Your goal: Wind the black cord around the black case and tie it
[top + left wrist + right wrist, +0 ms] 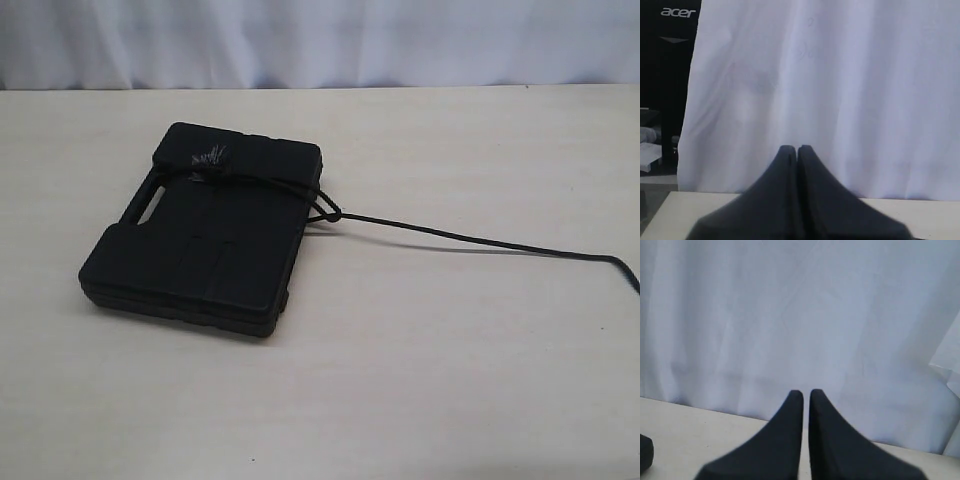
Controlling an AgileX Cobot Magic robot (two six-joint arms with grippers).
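Observation:
The black case (205, 240) lies flat on the table, left of centre in the exterior view, its handle slot on the left side. The black cord (470, 240) crosses the case's far end, shows a frayed grey patch on top, forms a small knot at the case's right edge and trails right to the picture's edge. Neither arm appears in the exterior view. My left gripper (797, 149) is shut with nothing between its fingers, pointing at a white curtain. My right gripper (806, 393) is shut and empty too, a hairline gap between its fingers; a dark corner (644, 452) shows at that view's edge.
A white curtain (320, 40) hangs behind the beige table (400, 380). A dark monitor (670, 60) stands beside the curtain in the left wrist view.

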